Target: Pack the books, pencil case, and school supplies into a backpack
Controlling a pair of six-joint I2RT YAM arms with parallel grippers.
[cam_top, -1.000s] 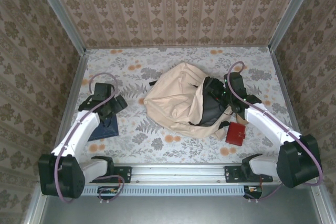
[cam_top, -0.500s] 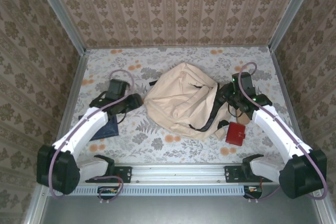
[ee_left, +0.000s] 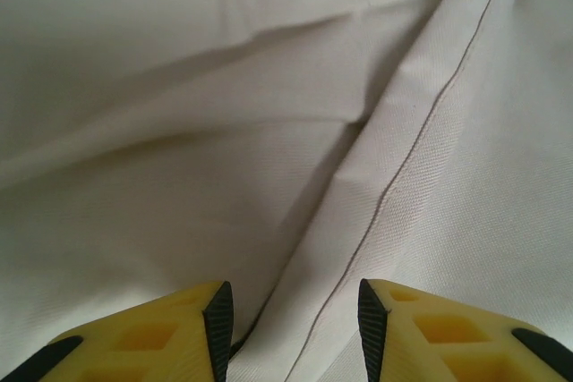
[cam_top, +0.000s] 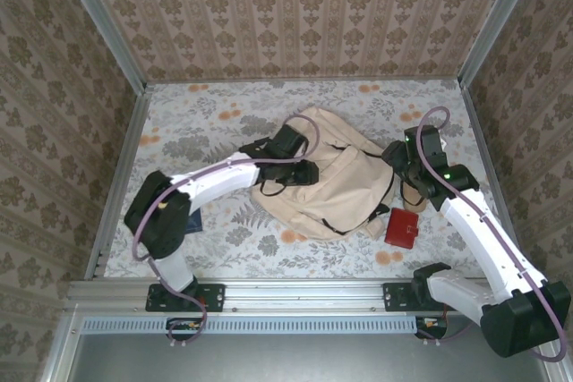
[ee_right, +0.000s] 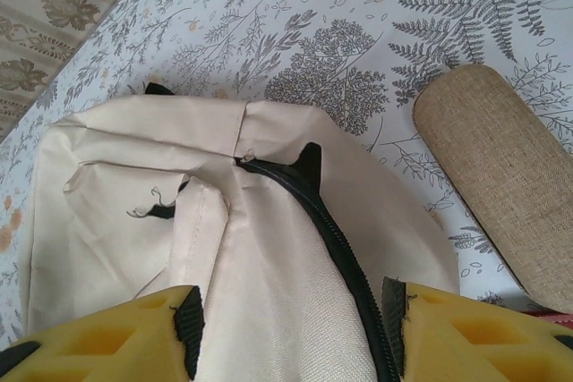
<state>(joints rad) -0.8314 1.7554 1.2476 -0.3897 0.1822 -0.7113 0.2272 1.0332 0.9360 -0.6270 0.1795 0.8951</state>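
Backpack (cam_top: 327,187) lies centred on the table (cam_top: 206,123); pouch (cam_top: 403,227) just right of it.

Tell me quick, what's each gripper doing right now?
Left gripper: jaws partly apart over the backpack fabric; grip cannot be told.
Right gripper: open, over the zipper.

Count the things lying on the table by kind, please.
Backpack: 1
Blue book: 1
Red pouch: 1
Tan oblong piece, case or strap unclear: 1
Total: 4

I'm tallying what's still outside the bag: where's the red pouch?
On the right side of the top view, the red pouch lies just beside the backpack, at its near-right corner.
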